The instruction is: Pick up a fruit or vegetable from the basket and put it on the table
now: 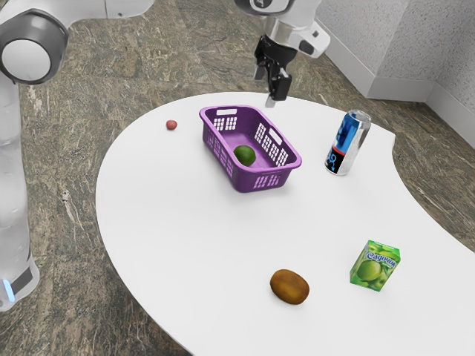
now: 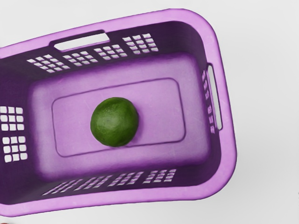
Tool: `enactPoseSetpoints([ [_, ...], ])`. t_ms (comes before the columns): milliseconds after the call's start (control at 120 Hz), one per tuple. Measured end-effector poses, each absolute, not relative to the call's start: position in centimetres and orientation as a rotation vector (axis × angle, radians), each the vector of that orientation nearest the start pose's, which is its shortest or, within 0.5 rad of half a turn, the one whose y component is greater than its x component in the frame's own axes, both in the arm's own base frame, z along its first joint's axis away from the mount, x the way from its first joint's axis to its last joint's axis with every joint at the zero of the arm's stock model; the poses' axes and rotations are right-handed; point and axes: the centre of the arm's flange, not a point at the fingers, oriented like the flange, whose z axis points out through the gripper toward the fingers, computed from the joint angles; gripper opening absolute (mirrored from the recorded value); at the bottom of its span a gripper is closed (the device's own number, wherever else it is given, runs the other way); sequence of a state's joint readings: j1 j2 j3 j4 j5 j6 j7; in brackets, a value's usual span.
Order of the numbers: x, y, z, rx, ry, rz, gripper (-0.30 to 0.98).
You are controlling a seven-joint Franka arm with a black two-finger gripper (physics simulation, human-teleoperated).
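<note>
Green fruit (image 2: 114,122) in basket (image 1: 289,159), pincer (image 1: 265,87) empty and spread

Observation: target, probably a lime, sits near the middle of the basket's floor, clear of all four walls. The pincer is up in the air, its two fingers (image 1: 271,101) standing apart with nothing between them. The wrist view looks down into the basket. Step in hand, as I judge it: lining up for the descent; the lift and the placing remain.

Handling (estimate): light, firm with slight give under the rind, not fragile. Skin looks smooth and a little glossy, so it may slip or roll if pinched off-centre or too high. Best hold: opposite flanks at the widest part, fingers straight down on either side, moderate squeeze.

Risks: clipping the rim on entry; nudging the fruit against a wall, where one finger would lose its room.

Set-down: bare white table (image 1: 178,222) on the side toward the brown oval item (image 1: 289,286) looks suitable. Release low, since a round fruit could roll.
</note>
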State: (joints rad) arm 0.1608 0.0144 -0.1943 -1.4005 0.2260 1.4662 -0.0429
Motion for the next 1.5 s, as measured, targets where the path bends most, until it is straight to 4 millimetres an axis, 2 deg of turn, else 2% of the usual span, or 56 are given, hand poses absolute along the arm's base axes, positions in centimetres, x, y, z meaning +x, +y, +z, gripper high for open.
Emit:
enactPoseSetpoints([
  [200, 55.6, -0.4, 68.3, -2.939, -0.04, -0.135, 0.69],
  [358, 55.0, -1.1, 64.1, -2.96, -0.063, -0.012, 0.69],
  [475, 54.6, -1.4, 62.8, -2.969, -0.082, 0.02, 0.69],
  [558, 54.6, -0.8, 62.0, -2.956, -0.106, 0.025, 0.69],
  [717, 54.7, 2.5, 62.5, -2.946, -0.219, -0.006, 0.69],
  [808, 53.9, 5.9, 62.9, -2.94, -0.323, -0.016, 0.69],
  [917, 52.6, 10.6, 61.6, -2.927, -0.463, 0.004, 0.69],
  [1000, 52.5, 12.5, 61.2, -2.928, -0.533, -0.005, 0.69],
  [1058, 53.3, 12.3, 60.8, -2.939, -0.528, -0.011, 0.69],
  [1117, 55.6, 11.7, 59.4, -2.967, -0.493, 0.002, 0.69],
  [1183, 56.8, 10.9, 58.4, -2.986, -0.465, 0.015, 0.69],
  [1342, 56.6, 9.6, 54.8, -3.005, -0.433, 0.096, 0.69],
  [1500, 56.6, 9.9, 53.9, -2.983, -0.4, 0.003, 0.69],
])
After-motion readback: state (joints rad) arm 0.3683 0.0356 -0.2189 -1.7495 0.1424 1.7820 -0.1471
